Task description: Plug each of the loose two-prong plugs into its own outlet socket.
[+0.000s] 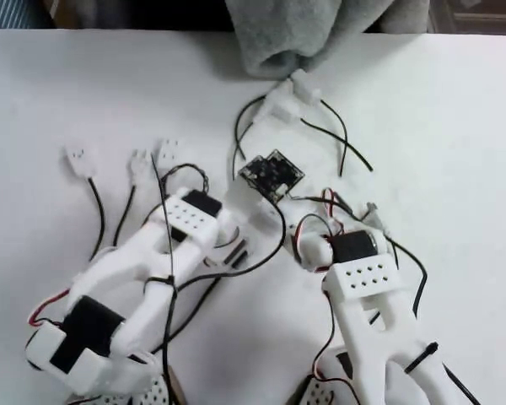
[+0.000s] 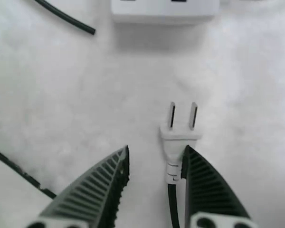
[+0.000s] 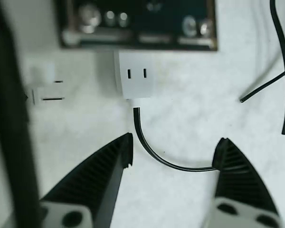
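The left gripper (image 2: 156, 151) is open. A two-prong plug (image 2: 180, 135) lies flat on the table (image 2: 61, 104) between its fingers. The plug body touches one finger (image 2: 204, 185) and stands apart from the other, so it is not gripped. The prongs point away from the wrist toward a white socket block (image 2: 164, 10) a short way ahead.

The right gripper (image 3: 175, 140) is also open and holds nothing. Its fingers straddle the black cable (image 3: 154, 154) of a white socket (image 3: 134, 76), which lies beyond the fingertips, just beside a circuit board (image 3: 137, 23).

Step in hand, as judged: grasping the plug, with no insertion made yet. The next move calls for closing the left fingers squarely on the plug body behind the prongs. The prongs must then stay level and in line with the slots while the right gripper steadies the socket.

The wrist views supply prong direction and slot orientation. The high view supplies the layout:
- three white connectors (image 1: 139, 162) lie beyond the left arm (image 1: 152, 253);
- a connector pair (image 1: 280, 103) lies near a grey cloth (image 1: 295, 34).
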You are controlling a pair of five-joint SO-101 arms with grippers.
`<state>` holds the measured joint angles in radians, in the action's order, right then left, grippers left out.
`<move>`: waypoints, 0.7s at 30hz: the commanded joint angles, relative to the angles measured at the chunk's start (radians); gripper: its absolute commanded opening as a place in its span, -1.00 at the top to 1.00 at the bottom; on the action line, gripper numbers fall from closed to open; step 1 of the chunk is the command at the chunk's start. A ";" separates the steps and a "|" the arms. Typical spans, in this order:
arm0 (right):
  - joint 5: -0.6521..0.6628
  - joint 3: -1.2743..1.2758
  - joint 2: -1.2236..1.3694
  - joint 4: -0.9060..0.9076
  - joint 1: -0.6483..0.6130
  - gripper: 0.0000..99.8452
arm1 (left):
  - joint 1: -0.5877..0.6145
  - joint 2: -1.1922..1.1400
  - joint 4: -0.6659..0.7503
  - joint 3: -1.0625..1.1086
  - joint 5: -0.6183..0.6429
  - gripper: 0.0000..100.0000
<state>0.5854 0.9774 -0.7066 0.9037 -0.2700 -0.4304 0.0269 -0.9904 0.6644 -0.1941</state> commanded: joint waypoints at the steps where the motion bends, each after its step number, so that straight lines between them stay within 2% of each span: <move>1: -0.005 -0.003 -0.024 -0.015 0.004 0.45 | -0.028 -0.010 -0.002 -0.032 0.002 0.62; 10: -0.005 -0.003 -0.024 -0.015 0.004 0.45 | -0.033 -0.012 0.005 -0.032 -0.002 0.62; 14: -0.005 -0.005 -0.024 -0.013 0.004 0.45 | -0.085 -0.039 -0.002 -0.043 -0.071 0.62; 21: -0.005 -0.005 -0.024 -0.012 0.005 0.45 | -0.088 -0.266 -0.178 -0.284 -0.061 0.76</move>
<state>0.5900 0.9774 -0.7066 0.9037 -0.2700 -0.5025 -0.1603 -1.0978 0.4956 -0.2447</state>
